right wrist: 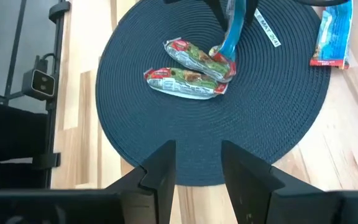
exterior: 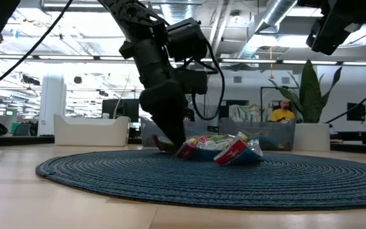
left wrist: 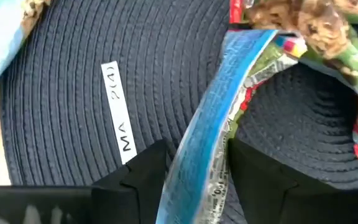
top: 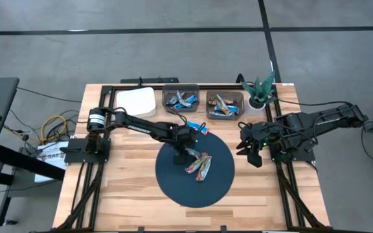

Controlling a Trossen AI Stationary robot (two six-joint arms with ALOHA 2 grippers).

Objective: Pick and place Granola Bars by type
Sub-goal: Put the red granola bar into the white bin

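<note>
Your left gripper (top: 179, 154) is pinched on a blue bar (left wrist: 207, 146), edge-up just back-left of the round mat's (top: 173, 184) centre. Both wrist views show that grip. Two green-red bars (right wrist: 188, 71) lie touching at the mat's centre. Your right gripper (top: 250, 154), fingers narrowly apart, waits empty over the bench just right of the mat.

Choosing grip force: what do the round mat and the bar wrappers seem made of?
The round mat looks like woven cord or fibre, matte dark blue, judging by its concentric ribs. The bar wrappers look like thin plastic film, glossy and crinkled. The left claw holds a blue bar edge-on.
</note>
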